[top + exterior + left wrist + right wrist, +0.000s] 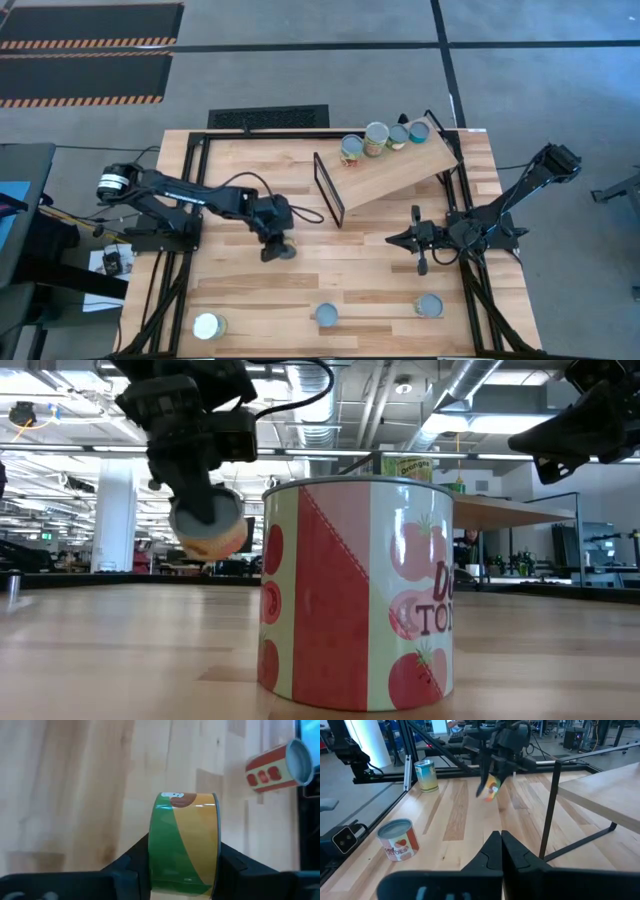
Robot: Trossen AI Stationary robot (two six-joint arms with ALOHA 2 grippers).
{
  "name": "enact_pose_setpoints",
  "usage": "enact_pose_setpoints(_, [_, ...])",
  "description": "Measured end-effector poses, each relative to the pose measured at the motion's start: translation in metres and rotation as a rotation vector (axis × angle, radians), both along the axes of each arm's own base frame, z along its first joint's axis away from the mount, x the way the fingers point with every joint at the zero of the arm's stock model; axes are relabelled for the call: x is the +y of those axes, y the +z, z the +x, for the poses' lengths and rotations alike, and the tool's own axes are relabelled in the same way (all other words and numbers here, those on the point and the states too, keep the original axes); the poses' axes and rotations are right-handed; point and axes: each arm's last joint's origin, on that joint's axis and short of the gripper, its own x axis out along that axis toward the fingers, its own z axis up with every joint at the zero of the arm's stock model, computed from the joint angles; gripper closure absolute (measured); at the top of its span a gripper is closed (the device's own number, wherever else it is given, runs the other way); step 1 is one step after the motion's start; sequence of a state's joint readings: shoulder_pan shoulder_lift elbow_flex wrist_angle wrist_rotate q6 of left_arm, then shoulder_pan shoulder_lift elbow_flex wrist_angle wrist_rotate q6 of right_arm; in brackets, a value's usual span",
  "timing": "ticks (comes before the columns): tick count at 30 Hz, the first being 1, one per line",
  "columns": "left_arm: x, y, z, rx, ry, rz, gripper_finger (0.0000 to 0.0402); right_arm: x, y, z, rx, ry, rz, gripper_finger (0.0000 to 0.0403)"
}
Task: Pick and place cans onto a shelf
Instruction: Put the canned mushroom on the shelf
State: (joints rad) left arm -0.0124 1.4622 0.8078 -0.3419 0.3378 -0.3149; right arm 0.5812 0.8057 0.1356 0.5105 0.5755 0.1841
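Note:
My left gripper (274, 248) hangs over the middle-left of the wooden tabletop, shut on a green-and-yellow can (185, 845). The can also shows in the low view (207, 525), above the table. My right gripper (500, 847) is shut and empty, level above the table just near of the shelf (395, 170). The shelf is a slanted light-wood board with a black frame (328, 188) at its left end. Several cans (376, 138) stand in a row along the shelf's far edge. My left gripper pinches the can's flat ends between its two fingers, one on each side. The fingers come from above, pointing down. The can is lifted clear of the table and tipped over, its silvery end (200, 510) facing the near edge.
Three cans stand along the near edge: a white-topped one (209, 325), a red-and-white tomato can (360, 595) at the middle (326, 316), and a third at the right (430, 305). Black frame rails run along the table's left and right sides.

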Motion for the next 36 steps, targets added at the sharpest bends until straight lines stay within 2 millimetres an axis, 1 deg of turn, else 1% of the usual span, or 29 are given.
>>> enact_pose_setpoints(3, [-0.005, -0.008, 0.008, -0.002, 0.006, -0.042, 0.0283, 0.000, 0.000, 0.000, 0.000, 0.000, 0.000, 0.0398])
enact_pose_setpoints(7, [-0.015, -0.030, 0.017, 0.044, -0.030, -0.072, 0.0282, 0.000, 0.000, 0.000, 0.001, 0.000, -0.001, 0.0397])
enact_pose_setpoints(10, [-0.020, -0.044, 0.022, 0.073, -0.047, -0.088, 0.0270, 0.000, 0.000, 0.000, -0.002, -0.001, 0.002, 0.0398])
enact_pose_setpoints(11, [-0.021, -0.046, 0.026, 0.067, -0.048, -0.088, 0.0264, 0.000, 0.000, 0.000, -0.002, 0.000, 0.001, 0.0398])
enact_pose_setpoints(13, [-0.020, -0.050, 0.027, 0.085, -0.050, -0.078, 0.0253, 0.000, 0.000, 0.000, -0.004, 0.000, 0.003, 0.0398])
enact_pose_setpoints(17, [-0.020, -0.043, 0.034, 0.045, -0.067, -0.049, 0.0236, 0.000, 0.001, 0.000, -0.006, -0.001, 0.005, 0.0398])
enact_pose_setpoints(22, [-0.018, -0.034, 0.038, 0.055, -0.090, -0.020, 0.0216, 0.000, 0.000, 0.000, -0.002, -0.001, 0.003, 0.0398])
enact_pose_setpoints(28, [-0.016, -0.022, 0.042, 0.082, -0.128, 0.086, 0.0192, 0.000, 0.000, 0.000, -0.002, 0.000, 0.003, 0.0398])
enact_pose_setpoints(31, [-0.014, -0.019, 0.043, 0.101, -0.135, 0.152, 0.0183, 0.000, 0.000, 0.000, -0.002, 0.000, 0.002, 0.0398])
enact_pose_setpoints(36, [-0.008, -0.014, 0.044, 0.119, -0.129, 0.232, 0.0177, 0.000, 0.000, 0.000, -0.002, 0.000, 0.002, 0.0398])
